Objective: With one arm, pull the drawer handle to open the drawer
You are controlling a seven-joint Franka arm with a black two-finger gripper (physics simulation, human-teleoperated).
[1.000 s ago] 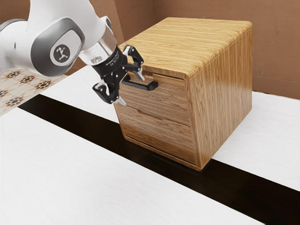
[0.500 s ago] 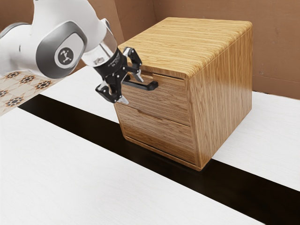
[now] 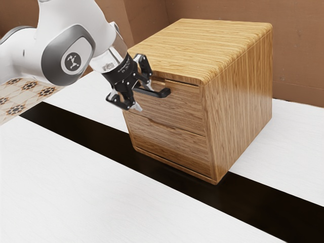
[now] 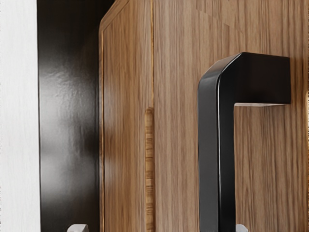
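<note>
Black handle (image 3: 158, 92) — inside the hand's (image 3: 138, 86) gap

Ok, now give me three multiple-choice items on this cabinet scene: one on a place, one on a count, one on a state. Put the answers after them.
1. Where on the wooden cabinet does the black handle sit?
A. on its top
B. on its upper drawer front
C. on its side wall

2. How many drawer fronts does the cabinet show?
A. one
B. two
C. four

3. The gripper is:
A. shut on the handle
B. open, high above the cabinet
C. open, with the handle between its fingers

Answers:
1 B: the handle is fixed near the top edge of the upper drawer front.
2 B: the upper drawer front and a lower front are stacked one above the other.
3 C: in the wrist view one fingertip stands clear of the handle.
</note>
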